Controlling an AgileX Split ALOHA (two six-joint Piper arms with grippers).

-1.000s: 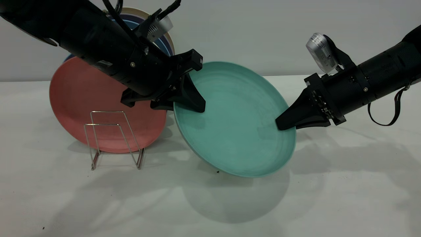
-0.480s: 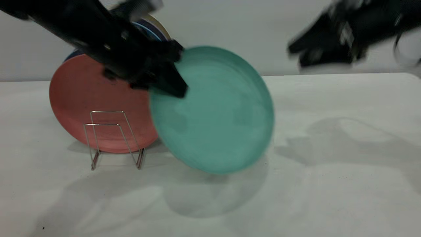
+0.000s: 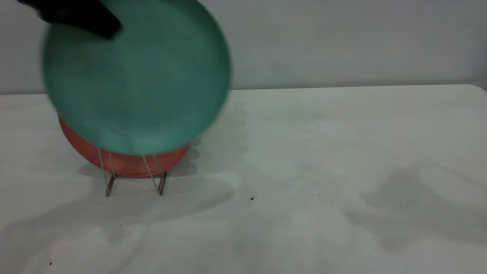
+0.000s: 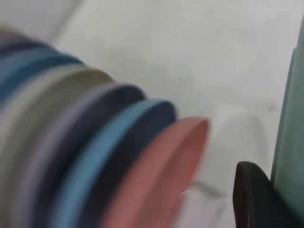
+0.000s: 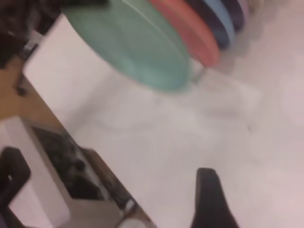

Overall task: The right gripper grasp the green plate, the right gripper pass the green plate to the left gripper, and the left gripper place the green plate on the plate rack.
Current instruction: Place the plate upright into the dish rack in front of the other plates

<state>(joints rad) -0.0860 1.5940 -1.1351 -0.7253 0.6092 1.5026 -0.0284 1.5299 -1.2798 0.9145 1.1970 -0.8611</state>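
Green plate [image 3: 137, 76], clamped by the left gripper [image 3: 81, 17], has swung up above the plate rack [image 3: 133, 173] since the handover; the right gripper [image 5: 211, 199], released and empty, has withdrawn, leaving only placement.

light: soft, even | shadows: diffuse on table [image 3: 304, 152] | blur: heavy motion, all views

Matt green plate [image 3: 137, 80]; thin metal-wire plate rack [image 3: 133, 175].

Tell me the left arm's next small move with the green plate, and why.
Probably move it left, still held high. The left gripper holds the green plate by its upper rim, in the air, in front of the salmon-pink plate. The plate's lower edge overlaps the tops of the plate rack loops, not yet seated in a slot.
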